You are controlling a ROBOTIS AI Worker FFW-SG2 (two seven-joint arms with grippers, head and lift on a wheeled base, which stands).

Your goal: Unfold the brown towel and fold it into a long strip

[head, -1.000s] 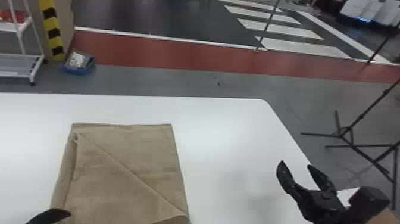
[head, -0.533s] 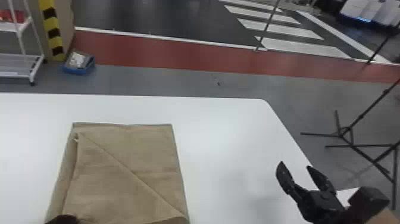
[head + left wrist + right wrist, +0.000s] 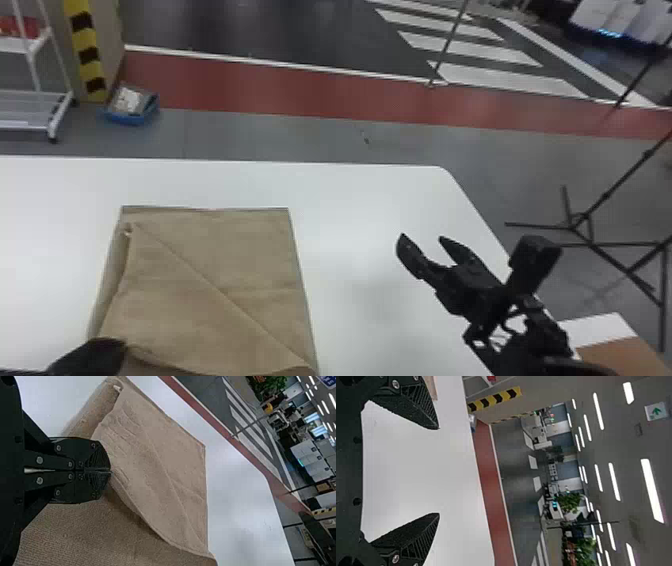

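One layer's edge of the brown towel is clenched in the left pincer, probably so that this layer can be peeled from the cloth beneath. The towel lies on the left part of the table, a slanting ridge across its top. Released and spread, the right pincer hangs well apart, near the table's right edge. White tabletop between them and beyond the towel's far edge should give the layer room to open; too low a pull might drag everything.
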